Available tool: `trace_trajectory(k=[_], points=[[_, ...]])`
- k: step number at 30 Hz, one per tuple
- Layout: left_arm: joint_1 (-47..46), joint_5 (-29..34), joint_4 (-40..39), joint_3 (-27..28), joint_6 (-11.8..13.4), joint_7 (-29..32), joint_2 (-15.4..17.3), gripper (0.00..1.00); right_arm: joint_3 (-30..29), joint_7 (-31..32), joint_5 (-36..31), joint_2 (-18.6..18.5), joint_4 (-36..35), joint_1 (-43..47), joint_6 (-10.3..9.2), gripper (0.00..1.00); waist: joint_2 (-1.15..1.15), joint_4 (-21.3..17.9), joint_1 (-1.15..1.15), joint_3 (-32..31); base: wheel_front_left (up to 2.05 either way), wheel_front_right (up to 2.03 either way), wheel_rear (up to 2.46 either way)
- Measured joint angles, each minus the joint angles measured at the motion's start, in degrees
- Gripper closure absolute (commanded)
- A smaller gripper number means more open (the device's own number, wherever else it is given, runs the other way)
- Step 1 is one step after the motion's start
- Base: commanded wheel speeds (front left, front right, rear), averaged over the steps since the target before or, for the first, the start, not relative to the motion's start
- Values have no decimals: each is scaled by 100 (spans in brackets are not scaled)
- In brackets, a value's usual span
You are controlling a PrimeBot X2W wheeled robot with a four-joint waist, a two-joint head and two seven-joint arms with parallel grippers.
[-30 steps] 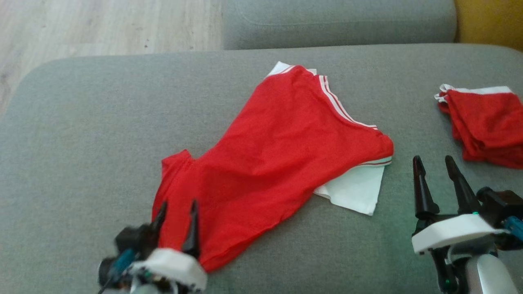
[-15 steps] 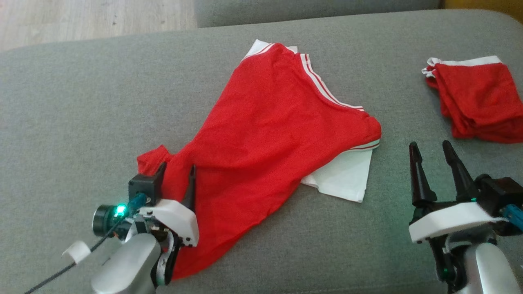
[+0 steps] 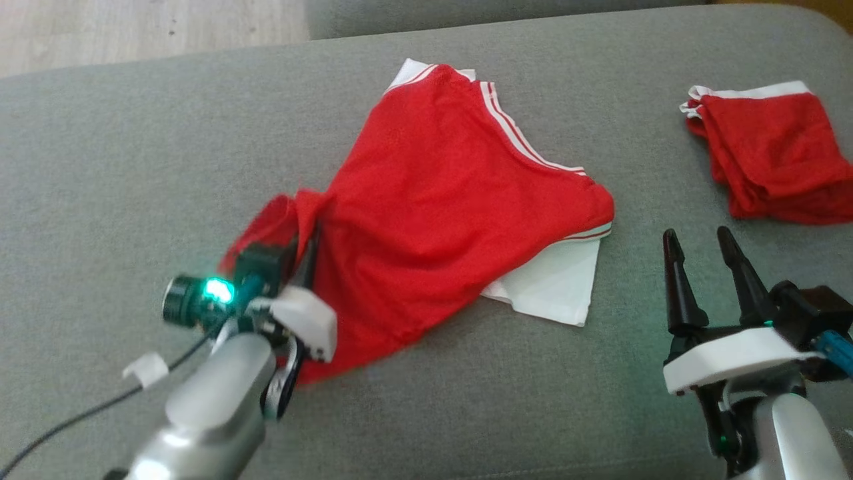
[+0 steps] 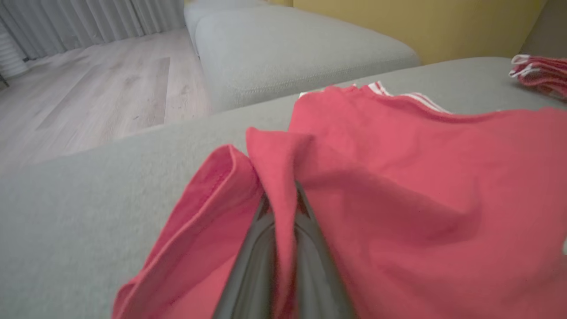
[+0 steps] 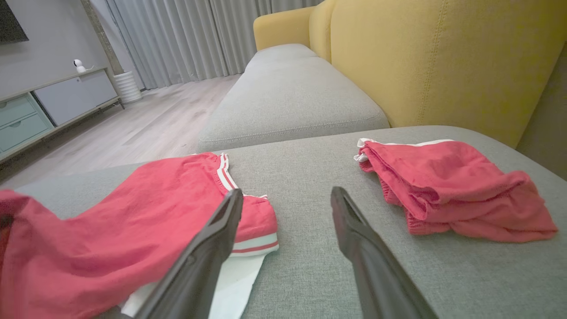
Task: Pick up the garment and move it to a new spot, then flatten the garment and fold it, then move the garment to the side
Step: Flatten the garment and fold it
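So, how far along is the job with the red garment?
Done: nothing visible yet; the red garment lies unfolded on the grey cushion. In hand: the left gripper is shut on its raised corner. Left: moving, flattening, folding, setting aside. The right gripper is open.

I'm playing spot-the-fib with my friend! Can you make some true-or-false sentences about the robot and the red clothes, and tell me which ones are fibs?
1. The left gripper is pinching a fold of the red garment. True.
2. The right gripper is holding the folded red pile. False: its fingers are spread open with nothing between them, and the pile lies apart from it on the cushion.
3. The red garment lies on a wooden table. False: it lies on a grey cushion; the wood is the floor beyond it.
4. The red garment has white stripes along one edge. True.
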Motion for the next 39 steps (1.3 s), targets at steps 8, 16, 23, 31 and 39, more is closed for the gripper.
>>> trace_trajectory(k=[8, 16, 23, 31, 39], points=[[-465, -7, 372, 2, -129, -149, -301, 62, 14, 8, -41, 0, 2, -6, 0, 0, 0, -180, 0, 81, 0, 0, 0], [-101, -227, 302, 238, -41, -635, -391, 0, -82, -3, -40, 0, 38, -3, 0, 0, 0, -76, 0, 40, 0, 0, 0], [736, -302, -726, 665, 244, -743, -250, 0, -94, -29, -15, 0, 81, 18, 0, 0, 0, 133, -1, -185, 0, 0, 0], [2096, -670, -1359, 1121, 706, -662, 219, 0, -100, -30, 11, 0, 102, 110, 0, 0, 0, 381, -1, -343, 0, 0, 0], [1972, -1236, -1261, 1382, 523, -419, 66, 0, -37, -20, 9, 0, 70, 116, 0, 0, 0, 310, 0, -191, 0, 0, 0]])
